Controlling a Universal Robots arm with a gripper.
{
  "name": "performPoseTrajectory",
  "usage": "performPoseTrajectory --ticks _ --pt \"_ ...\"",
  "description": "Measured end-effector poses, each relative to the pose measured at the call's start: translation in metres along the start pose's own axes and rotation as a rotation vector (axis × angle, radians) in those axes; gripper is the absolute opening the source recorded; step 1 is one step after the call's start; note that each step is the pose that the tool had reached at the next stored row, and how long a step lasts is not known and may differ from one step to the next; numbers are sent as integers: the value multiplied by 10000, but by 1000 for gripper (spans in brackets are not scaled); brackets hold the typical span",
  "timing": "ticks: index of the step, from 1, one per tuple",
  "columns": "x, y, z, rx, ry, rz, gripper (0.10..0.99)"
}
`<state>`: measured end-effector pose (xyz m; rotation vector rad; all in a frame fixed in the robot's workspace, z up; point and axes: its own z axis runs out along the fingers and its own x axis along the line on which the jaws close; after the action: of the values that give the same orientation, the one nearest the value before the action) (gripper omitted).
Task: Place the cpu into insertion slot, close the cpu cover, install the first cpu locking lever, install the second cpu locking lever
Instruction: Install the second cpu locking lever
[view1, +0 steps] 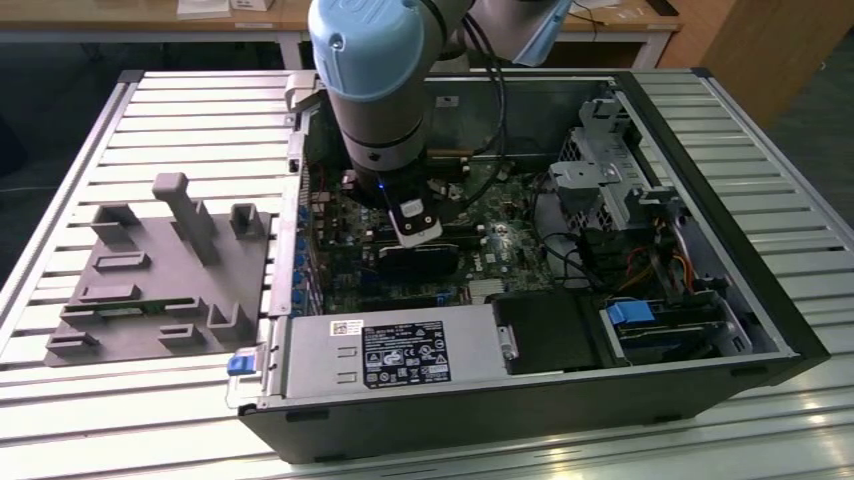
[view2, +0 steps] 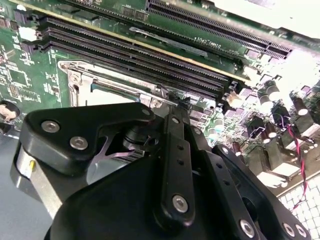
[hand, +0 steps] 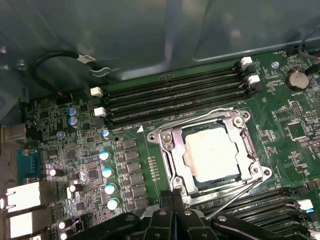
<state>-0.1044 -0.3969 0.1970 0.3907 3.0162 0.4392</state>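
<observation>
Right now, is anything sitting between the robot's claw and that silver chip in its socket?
Nothing visible does. In the first wrist view the gripper sits right at the edge of the insertion slot, where the cpu already lies with the cpu cover down around it. Only a thin wire lever runs beside the socket, near the fingertips.

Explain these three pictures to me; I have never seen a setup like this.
The exterior view shows a blue-grey robot arm reaching down into an open black computer case lying on a slatted metal table. A grey plastic parts holder lies beside the case. Two cameras ride near the arm's wrist. The first wrist view shows the green circuit board, where the silver square cpu sits in its socket under a thin metal cover frame. The black gripper is closed near the socket's edge.
</observation>
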Motion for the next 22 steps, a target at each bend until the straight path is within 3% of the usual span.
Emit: performPoseTrajectory --ticks 4,13,19,22 --pt "-2 22 -72 -3 -1 0 102" --pt "-12 108 -360 4 -2 -2 102" --pt "-22 149 -488 263 -68 -28 102" --pt "-41 163 -518 438 -114 -31 102"
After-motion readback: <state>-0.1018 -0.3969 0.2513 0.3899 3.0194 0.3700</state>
